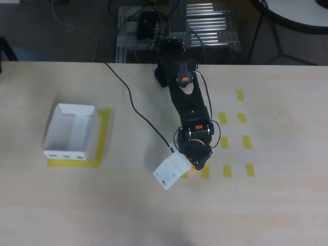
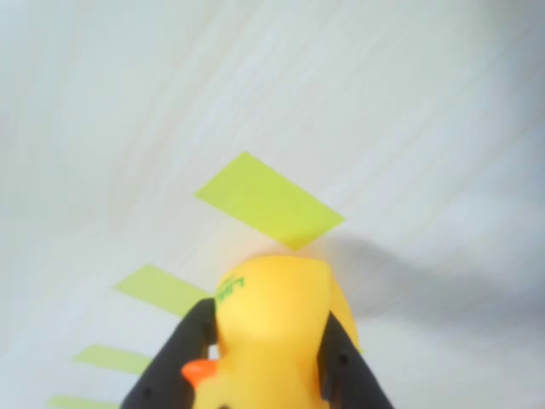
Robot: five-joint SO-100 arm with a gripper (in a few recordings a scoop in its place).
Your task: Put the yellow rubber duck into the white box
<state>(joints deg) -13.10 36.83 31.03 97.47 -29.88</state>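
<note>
The yellow rubber duck (image 2: 274,307) sits between my two black fingers (image 2: 179,349) in the wrist view, its orange beak showing at the bottom. My gripper (image 2: 266,336) is shut on it. In the overhead view the gripper (image 1: 193,166) is right of the table's middle, beside the white camera block on the wrist, and only a sliver of the duck (image 1: 191,165) peeks out under the arm. The white box (image 1: 72,130) stands open far to the left, well apart from the gripper. Whether the duck touches the table I cannot tell.
Yellow tape (image 1: 105,134) frames the box's spot. Several short yellow tape strips (image 1: 246,142) lie in rows right of the gripper. A black cable (image 1: 134,107) runs across the table from the back edge to the wrist. The arm's base (image 1: 174,61) is at the back edge.
</note>
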